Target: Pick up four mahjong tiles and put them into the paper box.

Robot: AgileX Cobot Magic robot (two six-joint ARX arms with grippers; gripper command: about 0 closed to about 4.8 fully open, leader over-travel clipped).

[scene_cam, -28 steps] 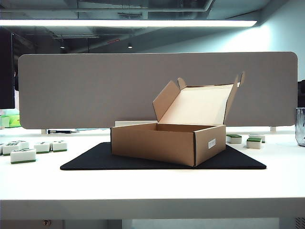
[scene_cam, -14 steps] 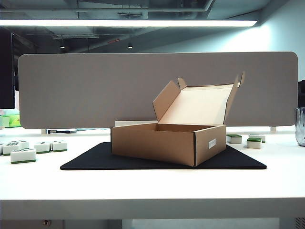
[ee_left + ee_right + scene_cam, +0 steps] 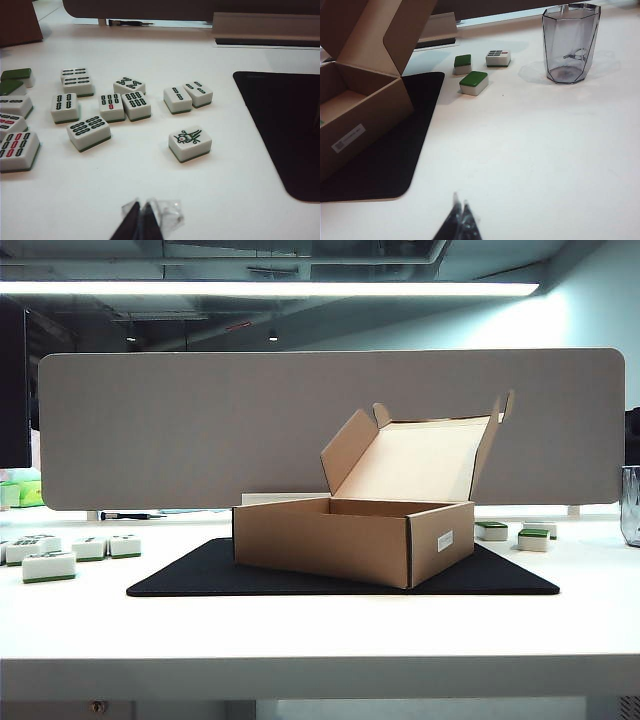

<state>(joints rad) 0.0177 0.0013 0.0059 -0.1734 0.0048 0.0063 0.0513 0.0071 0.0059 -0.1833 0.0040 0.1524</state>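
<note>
The paper box (image 3: 340, 540) stands open on a black mat, its flap lid raised at the back and a white label on its right side. Several white-and-green mahjong tiles (image 3: 48, 565) lie on the table left of the mat, and more tiles (image 3: 532, 539) lie to its right. Neither gripper shows in the exterior view. In the left wrist view my left gripper (image 3: 141, 206) is nearly shut on a small clear item, short of a bird-marked tile (image 3: 190, 143) and a cluster of tiles (image 3: 111, 105). In the right wrist view my right gripper (image 3: 460, 202) is shut and empty, well short of the green-topped tile (image 3: 473, 82) and the box (image 3: 365, 115).
A black mat (image 3: 200, 575) lies under the box. A grey partition (image 3: 200, 430) runs along the table's far edge. A clear faceted cup (image 3: 570, 42) stands on the right, beyond the right-hand tiles. A dark pen (image 3: 125, 515) lies at the back left.
</note>
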